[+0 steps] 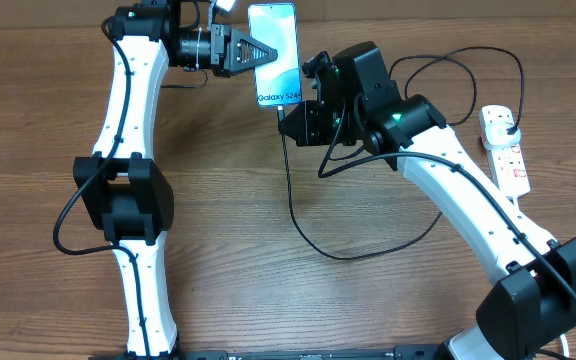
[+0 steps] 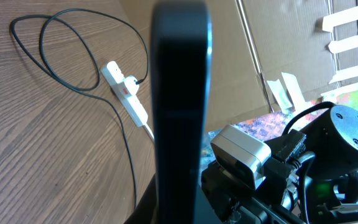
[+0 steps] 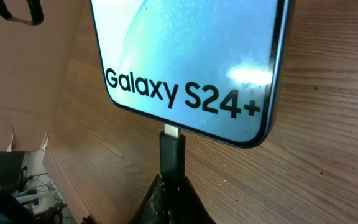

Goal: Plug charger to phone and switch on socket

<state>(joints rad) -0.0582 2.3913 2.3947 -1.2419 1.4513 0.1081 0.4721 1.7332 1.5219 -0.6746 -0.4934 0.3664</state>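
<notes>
One phone (image 1: 274,45) at top middle, pointing up-down, squeezed by left fingers (image 1: 246,50); right fingers (image 3: 169,204) squeeze one charger (image 3: 171,152). One socket (image 1: 506,150).

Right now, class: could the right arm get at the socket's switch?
Probably not yet: the right arm has jaws shut on the charger tip at the phone's edge. Once released, only loose cable lies between it and the socket.

White arms (image 1: 133,80), black joints (image 1: 123,195)

- Your phone (image 1: 274,55) shows a light-blue screen with black lettering.
- Your charger (image 3: 171,155) is black.
- Your socket (image 1: 508,155) is white, with red-marked switches.
- Your table (image 1: 268,300) is brown wood grain.
</notes>
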